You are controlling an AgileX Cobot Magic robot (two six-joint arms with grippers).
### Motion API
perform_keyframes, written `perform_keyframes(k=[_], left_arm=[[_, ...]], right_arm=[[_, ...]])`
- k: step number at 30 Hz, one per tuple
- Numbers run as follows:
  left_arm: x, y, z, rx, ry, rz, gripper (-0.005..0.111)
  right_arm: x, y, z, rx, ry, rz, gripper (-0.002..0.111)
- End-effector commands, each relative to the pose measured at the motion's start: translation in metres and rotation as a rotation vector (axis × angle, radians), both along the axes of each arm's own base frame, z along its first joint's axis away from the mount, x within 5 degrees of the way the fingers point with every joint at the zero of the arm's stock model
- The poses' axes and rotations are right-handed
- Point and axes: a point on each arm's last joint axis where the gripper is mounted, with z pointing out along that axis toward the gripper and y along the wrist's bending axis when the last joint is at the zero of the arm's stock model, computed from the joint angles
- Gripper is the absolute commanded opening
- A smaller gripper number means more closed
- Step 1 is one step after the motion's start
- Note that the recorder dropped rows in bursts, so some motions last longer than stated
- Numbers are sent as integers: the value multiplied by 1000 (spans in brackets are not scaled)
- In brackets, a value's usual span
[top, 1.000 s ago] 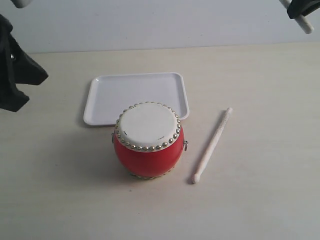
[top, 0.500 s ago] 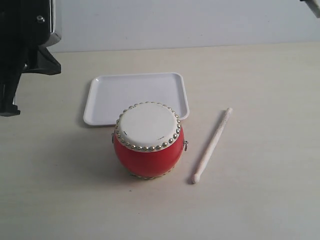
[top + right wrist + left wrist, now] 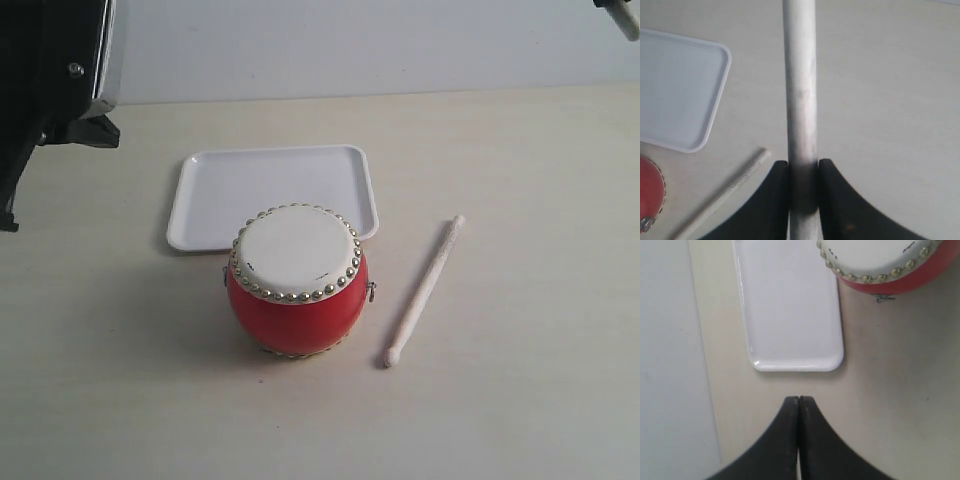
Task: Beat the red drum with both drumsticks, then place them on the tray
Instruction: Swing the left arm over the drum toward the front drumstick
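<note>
The red drum (image 3: 297,290) stands upright at the table's middle, its cream skin bare. Right behind it lies the white tray (image 3: 215,195), with nothing on it. One drumstick (image 3: 424,290) lies on the table to the right of the drum, rounded tip toward the front. My right gripper (image 3: 803,164) is shut on the other drumstick (image 3: 801,90), high at the back right; only that stick's end (image 3: 622,22) shows in the exterior view. My left gripper (image 3: 799,400) is shut with nothing in it, hovering over bare table just off the tray's (image 3: 790,315) short edge.
The left arm's (image 3: 50,80) black body fills the upper left corner of the exterior view. A pale wall (image 3: 350,45) runs along the table's back edge. Bare table lies in front of and to either side of the drum.
The left arm has swung up and inward at the upper left. The right gripper with its drumstick has risen almost out of the top right corner. Drum, tray and lying stick have not moved.
</note>
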Motion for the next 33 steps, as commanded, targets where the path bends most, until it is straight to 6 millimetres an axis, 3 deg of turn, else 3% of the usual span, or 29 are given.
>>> perform_keyframes(k=[1, 5, 11, 18, 25, 33], left_arm=[[0, -7, 2, 30, -40, -104, 0], [3, -26, -8, 127, -64, -285, 0], [15, -82, -13, 199, -101, -448, 0], [22, -149, 1, 212, -209, -581, 0], [31, -172, -14, 285, -235, -698, 0], [49, -189, -49, 439, -354, -869, 0]], right_arm=[[-2, 0, 4, 1, -19, 5, 0], [-2, 0, 4, 4, -19, 5, 0], [-2, 2, 4, 27, -20, 8, 0], [-2, 2, 4, 27, -20, 8, 0], [-3, 2, 6, 20, -29, 25, 0], [-6, 2, 11, 13, -45, 30, 0]])
